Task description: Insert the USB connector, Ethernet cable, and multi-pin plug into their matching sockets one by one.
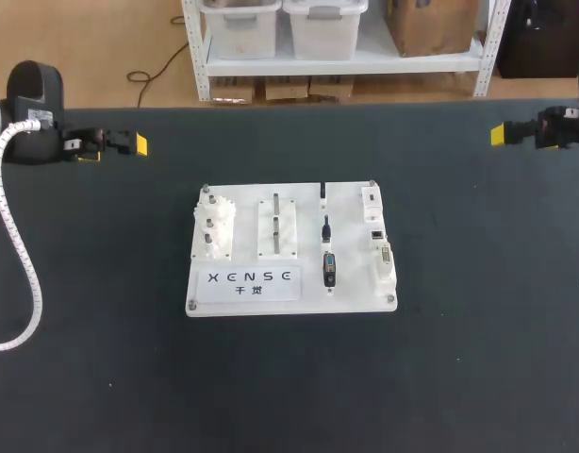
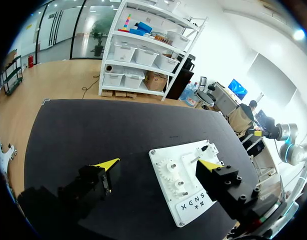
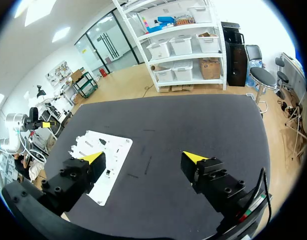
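**A:** Left fingers (image 2: 107,163) spread wide, holding nothing. Right fingers (image 3: 93,158) the same, apart and empty. Parked well off the white board (image 1: 351,247), one beyond each far corner.

**B:** And the plugs?

**A:** All lying on the board, just right of its middle, in one column. Thin plug (image 1: 322,192) at the far edge, small plug (image 1: 325,229) in front of it, large plug (image 1: 329,269) nearest the front edge. Sockets (image 1: 382,257) just beside them, along the board's right edge.

**B:** Pointing which way?

**A:** Long axes from the board's far edge to its front edge, all three in line. Too small to tell which end carries the contacts.

**B:** Likely trouble?

**A:** Crowding, mostly. Could easily nudge a neighbour when closing on one plug, lying nearly end to end as they do. Could also match a plug to the wrong socket, given the close spacing. Probably needs a turn before insertion. Any tilt in the grasp risks jamming at the socket mouth. Might shove the board across the tabletop (image 1: 459,359) if pressed sideways. Cannot tell whether fastened down.
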